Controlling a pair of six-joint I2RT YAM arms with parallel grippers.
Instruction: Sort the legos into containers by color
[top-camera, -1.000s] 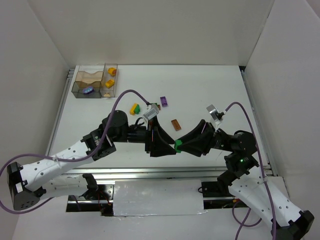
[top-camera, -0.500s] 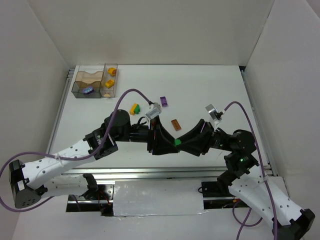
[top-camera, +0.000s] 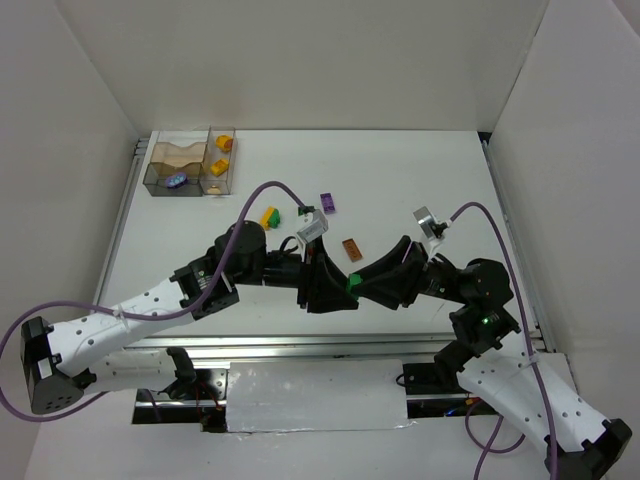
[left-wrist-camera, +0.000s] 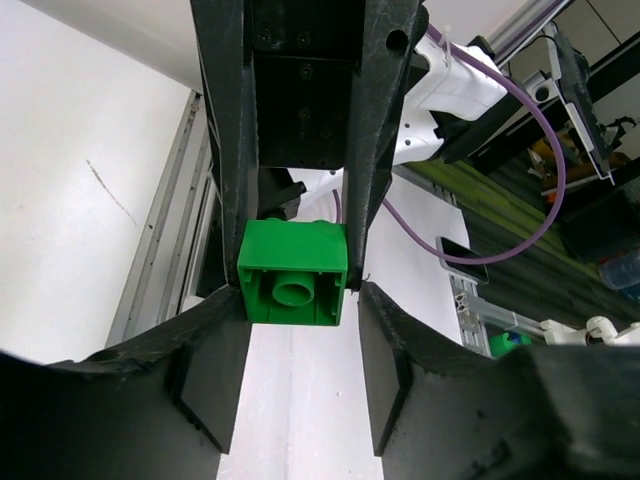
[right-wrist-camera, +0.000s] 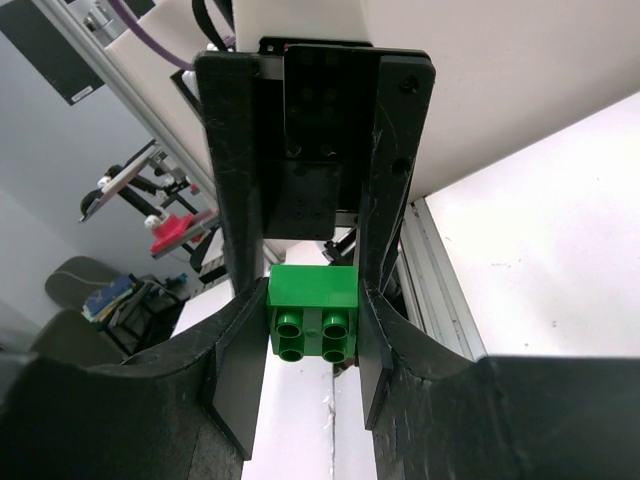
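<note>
The left hand is now closing on the green brick, its two tips near the brick's lower corners in its own wrist view. The right hand reaches in from the opposite side and is clamped on the same brick across its flanks (studs toward the right wrist camera, hollow underside toward the left). A second ago the left hand stood wider and a little short of the brick; since then it has slid forward and drawn its jaws in. The brick is therefore held by the right hand only, lifted above the table just below the middle of the overhead frame. That reads as a hand-over caught halfway: the receiving grip is not yet made, the giving grip not yet released. Further out, a brown brick lies just above the joined hands, a purple brick higher up, and a yellow-and-green piece to the left of that, all loose on the table. The containers sit side by side at the upper left, the narrower bin with orange pieces in it, the wider one with a rounded purple-blue piece. I judge the pass serves to bring the green brick to the arm nearer those bins. No green shows in either bin, so which one it belongs in is open.
</note>
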